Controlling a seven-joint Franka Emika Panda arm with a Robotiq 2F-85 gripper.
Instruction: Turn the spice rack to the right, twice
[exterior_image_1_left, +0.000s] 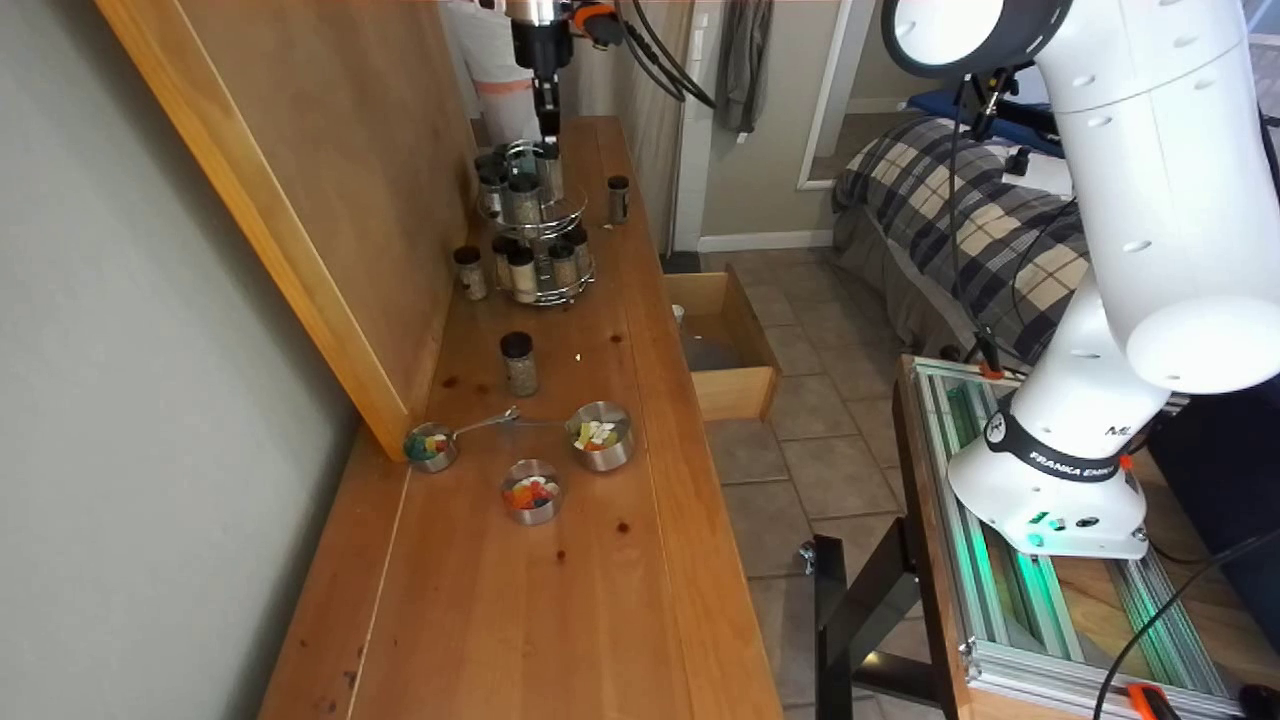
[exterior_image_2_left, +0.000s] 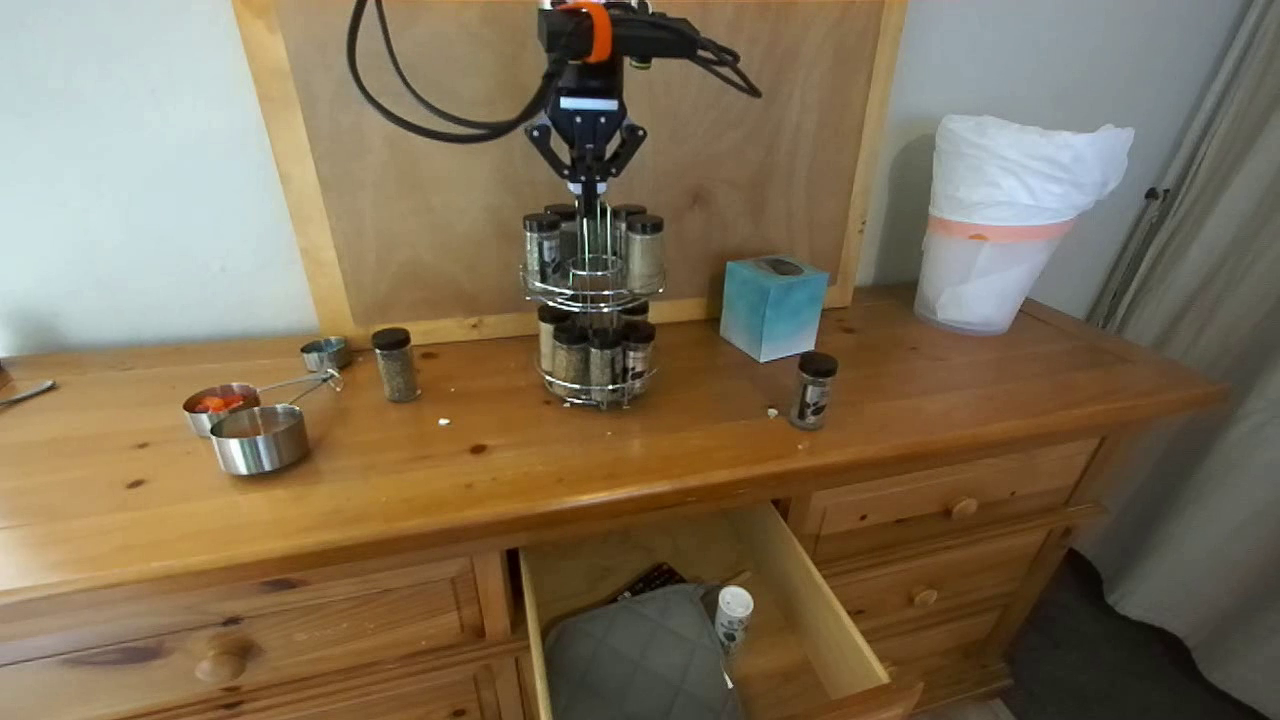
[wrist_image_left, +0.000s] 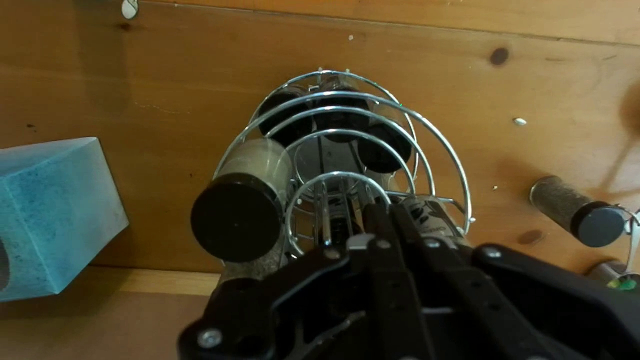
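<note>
We cannot count any finished turn from these pictures: nothing on the spice rack marks its angle for us, so all we can say is that 2 turns to the right are called for and neither is confirmed. The rack stands upright on the dresser top, in the middle of an exterior view, and fills the centre of the wrist view. The gripper is closed, its jaws together at the rack's top rings; whether they pinch a wire or only sit beside it, we cannot tell. We take this as the start or middle of a turning push.

The rack is shiny bent wire, looped into circles on 2 tiers. Smooth glass jars with black lids ring it, their fillings pale to grey-brown. The wood beneath is glossy, orange-brown and knotted. In an exterior view, a metal cup at left has a round, gleaming wall, and right of centre a blue tissue box shows flat sides.
</note>
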